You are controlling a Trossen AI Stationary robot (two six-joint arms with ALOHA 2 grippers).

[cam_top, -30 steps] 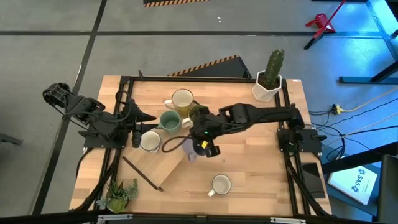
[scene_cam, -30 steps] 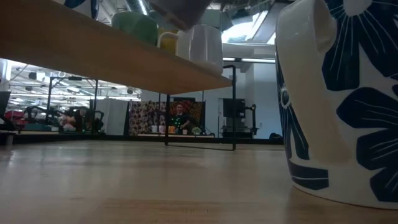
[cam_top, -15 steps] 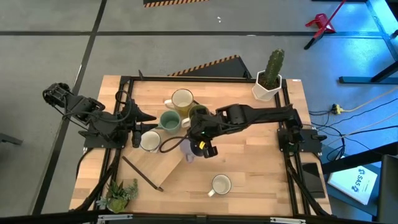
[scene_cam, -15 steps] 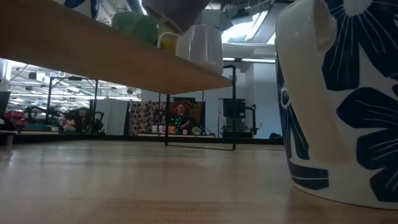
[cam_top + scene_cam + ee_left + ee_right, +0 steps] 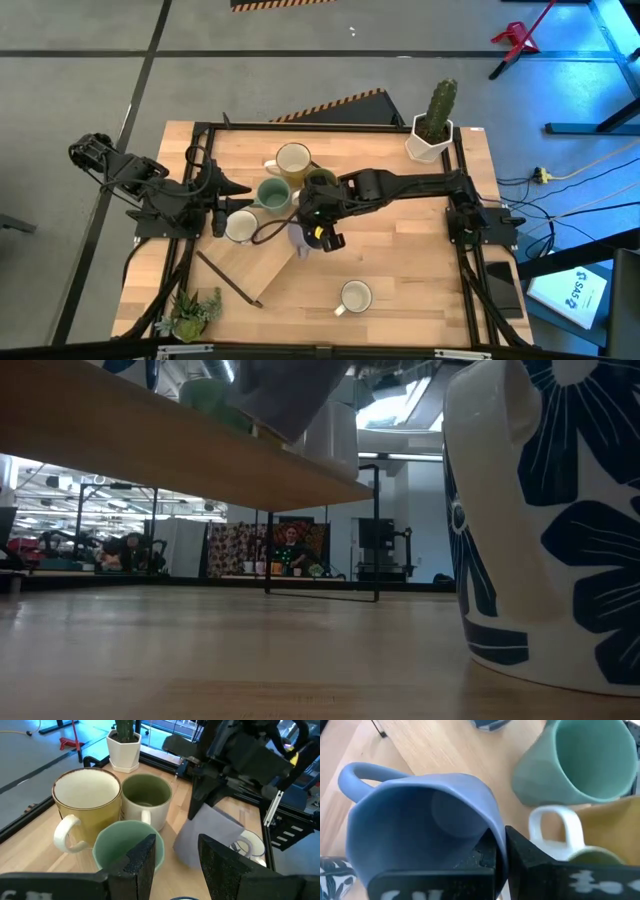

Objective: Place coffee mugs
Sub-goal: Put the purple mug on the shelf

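My right gripper (image 5: 320,230) is shut on the lavender mug (image 5: 299,238), holding it tilted over the raised wooden board (image 5: 250,262); the mug also shows in the low view (image 5: 290,395). Behind it stand the teal mug (image 5: 272,194), the olive-inside mug (image 5: 318,182) and the cream mug (image 5: 293,160). A white mug (image 5: 241,227) stands by my left gripper (image 5: 238,203), which is open (image 5: 175,865) and faces the group. A flower-patterned white mug (image 5: 355,296) stands alone on its base near the table's near edge. My right gripper grips the lavender mug by its rim wall (image 5: 496,840), on the side opposite the handle (image 5: 355,774). One finger (image 5: 490,857) is inside the mug, the other (image 5: 522,852) outside. The fingers come from above, slanting. The mug hangs tilted, close over the board.
A cactus in a white hexagonal pot (image 5: 432,125) stands at the far right corner. A small green plant (image 5: 192,312) sits at the near left corner. A dark rod (image 5: 228,277) lies beside the board. Bare table lies right of the flower-patterned mug (image 5: 545,510).
My right gripper has carried the lavender mug a little toward the table's left and down, closer to the board and the teal mug. The mug is about as tilted as before.
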